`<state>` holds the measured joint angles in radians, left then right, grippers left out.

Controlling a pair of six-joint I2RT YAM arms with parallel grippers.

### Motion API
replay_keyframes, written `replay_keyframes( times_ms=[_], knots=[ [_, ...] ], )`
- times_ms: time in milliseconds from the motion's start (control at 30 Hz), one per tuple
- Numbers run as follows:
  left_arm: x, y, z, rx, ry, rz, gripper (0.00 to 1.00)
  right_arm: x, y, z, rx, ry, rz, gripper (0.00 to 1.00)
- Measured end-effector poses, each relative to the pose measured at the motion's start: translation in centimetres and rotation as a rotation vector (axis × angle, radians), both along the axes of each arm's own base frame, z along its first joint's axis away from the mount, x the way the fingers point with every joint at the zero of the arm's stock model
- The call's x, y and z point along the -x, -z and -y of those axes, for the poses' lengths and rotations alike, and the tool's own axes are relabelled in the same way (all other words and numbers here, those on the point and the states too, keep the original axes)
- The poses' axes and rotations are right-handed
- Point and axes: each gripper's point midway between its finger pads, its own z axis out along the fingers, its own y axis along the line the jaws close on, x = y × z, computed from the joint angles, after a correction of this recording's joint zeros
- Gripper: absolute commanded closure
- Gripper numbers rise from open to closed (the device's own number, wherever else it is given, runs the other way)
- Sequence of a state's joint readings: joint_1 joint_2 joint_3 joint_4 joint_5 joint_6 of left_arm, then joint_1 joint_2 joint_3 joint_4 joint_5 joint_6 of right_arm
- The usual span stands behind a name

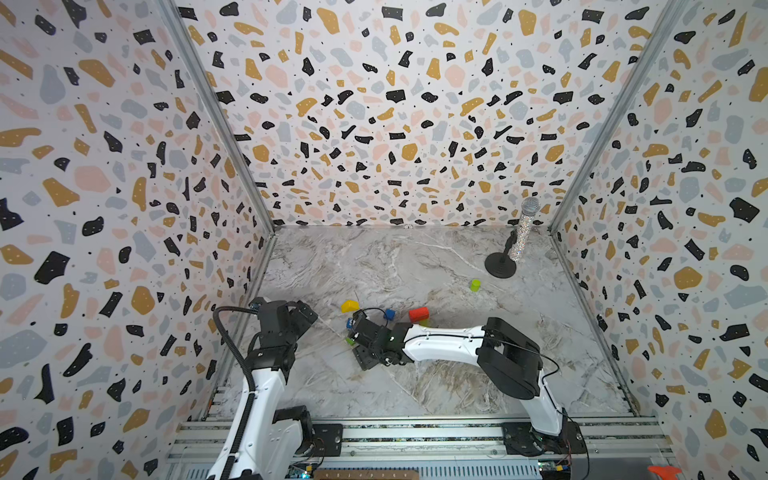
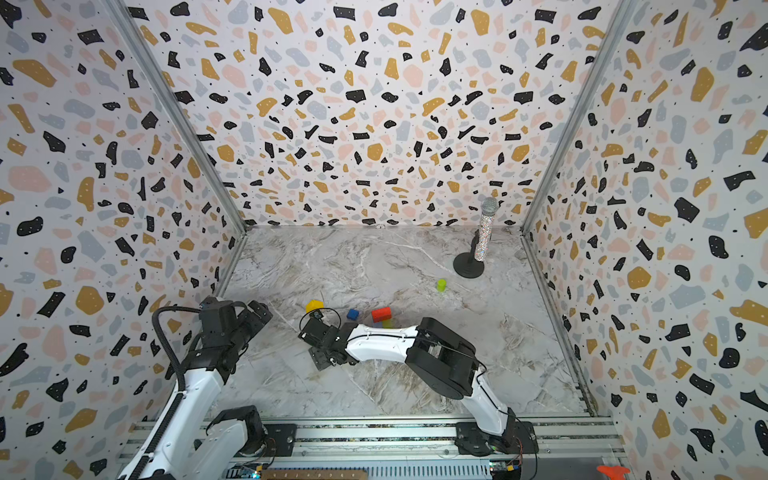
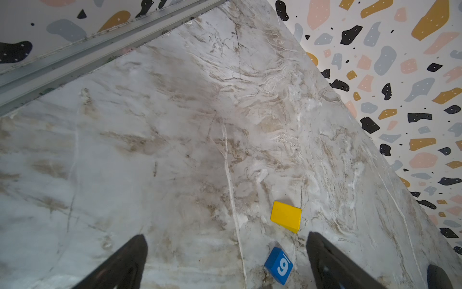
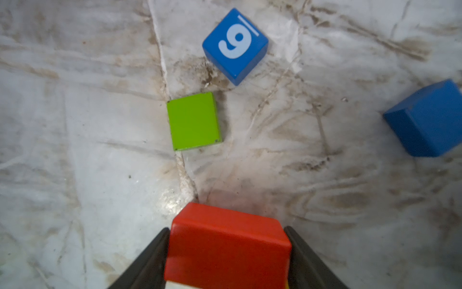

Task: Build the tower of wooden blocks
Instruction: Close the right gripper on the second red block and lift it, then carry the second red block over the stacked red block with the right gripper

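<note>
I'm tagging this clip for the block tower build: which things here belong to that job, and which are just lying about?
For the job: red block in the right claw; green block; blue block marked 9; plain blue block; yellow block; red brick; green cylinder.
Lying about: glittery microphone on its black stand.

red block point(image 4: 225, 245): glossy paint | table point(image 4: 75, 125): marble-look (scuffed) | microphone point(image 1: 524, 232): glittery

Two blue blocks point(image 4: 235, 45), two red blocks point(image 4: 225, 245), one yellow block point(image 3: 285, 216).
</note>
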<state>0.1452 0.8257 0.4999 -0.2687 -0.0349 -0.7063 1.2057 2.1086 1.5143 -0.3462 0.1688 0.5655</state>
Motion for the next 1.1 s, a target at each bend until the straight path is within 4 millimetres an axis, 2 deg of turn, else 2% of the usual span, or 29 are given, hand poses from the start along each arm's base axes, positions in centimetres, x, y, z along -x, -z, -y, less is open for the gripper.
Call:
replay_keyframes(
  times_ms=[267,667,800,967,1100],
  knots=[
    [0.0,0.0,0.0,0.0,0.0,0.0,0.0,0.0,0.0,0.0,0.001,0.001,0.003,0.39],
    [-0.2,-0.2,1.1,0.001,0.079,0.003,0.0,-0.3,-0.6,0.5,0.02,0.013,0.02,0.4],
    [-0.5,-1.1,1.5,0.007,0.105,0.023,0.0,-0.9,-2.7,0.9,-0.001,0.024,0.037,0.4],
    [-0.8,-2.8,1.8,0.01,0.123,0.067,0.0,-2.8,-7.2,2.0,-0.071,0.067,0.079,0.4],
    [-1.0,-3.3,2.1,0.013,0.132,0.08,0.0,-4.6,-10.8,3.9,-0.128,0.117,0.115,0.4]
  ],
)
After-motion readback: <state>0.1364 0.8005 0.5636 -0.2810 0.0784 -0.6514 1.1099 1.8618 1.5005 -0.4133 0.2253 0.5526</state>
